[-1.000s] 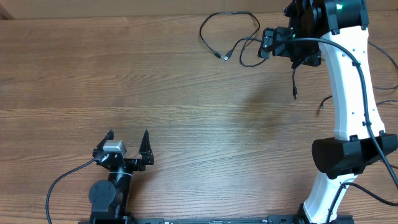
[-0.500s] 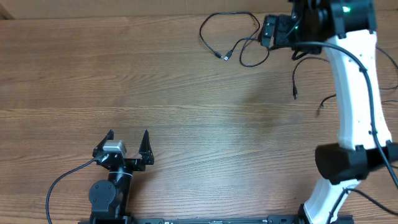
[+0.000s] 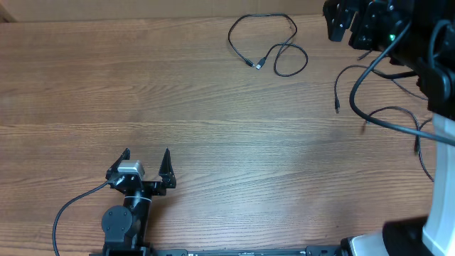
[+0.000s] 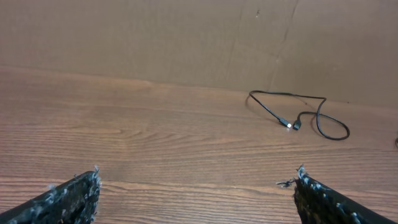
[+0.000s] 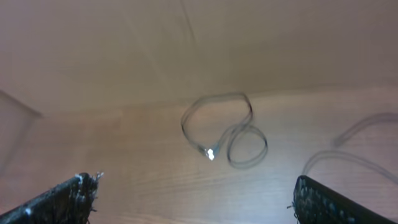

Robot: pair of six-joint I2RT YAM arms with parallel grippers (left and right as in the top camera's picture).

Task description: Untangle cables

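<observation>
Judging from how things lie, the untangling looks partly done rather than finished. One looped cable [image 3: 257, 65] lies alone on the table [image 3: 142, 85] at the far side, right of the middle, well apart from everything else. Both of its plug ends rest close together at the near edge of its big loop, and a smaller loop curls beside them (it crosses over itself there, though I cannot tell whether that is a knot or only a lazy coil). The left wrist view shows the same cable [image 4: 290, 126] far off to the right against the back wall, and the right wrist view shows it [image 5: 210, 154] ahead and blurred. Further right, a thin cord [image 3: 336, 96] runs toward the near side and ends in a small plug. A second thin cord [image 3: 387, 109] arcs just beyond it. Their free ends lie apart, but both run under the right arm [image 3: 441, 78], so whether they cross there is hidden. The right gripper [image 5: 194, 179] hangs above the far right of the table with its fingers spread wide and nothing between them. The left gripper [image 3: 146, 153] sits at the near left, equally spread and empty [image 4: 196, 170], well away from every cable. What is left, I would say, is parting the right-hand cords and perhaps laying the lone cable out straighter.
</observation>
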